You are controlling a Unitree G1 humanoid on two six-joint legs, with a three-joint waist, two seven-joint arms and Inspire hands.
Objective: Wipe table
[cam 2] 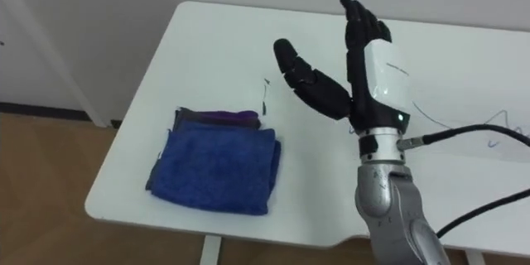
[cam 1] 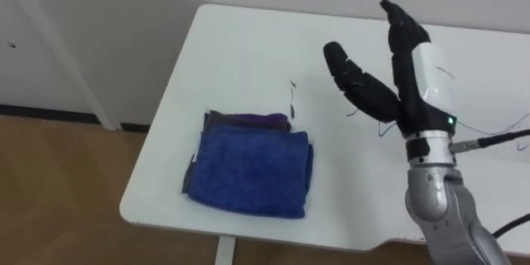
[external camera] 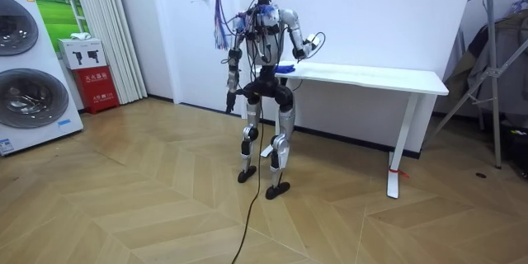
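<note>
The right hand (cam 1: 411, 70) is hovering above the white counter (cam 1: 240, 41), fingers straight and spread, holding nothing. The folded blue cloth (cam 1: 251, 170) is lying near the counter's left front edge, apart from that hand. The left hand (external camera: 230, 99) is hanging at the robot's side; it is open.

One white rectangular table (cam 1: 248, 41); one folded blue terry cloth (cam 1: 248, 174); two stacked white front-loading washing machines (external camera: 29, 103).

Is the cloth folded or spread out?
Folded: the cloth lies as a compact, layered rectangle on the table, with purple layers showing at its far edge.
</note>
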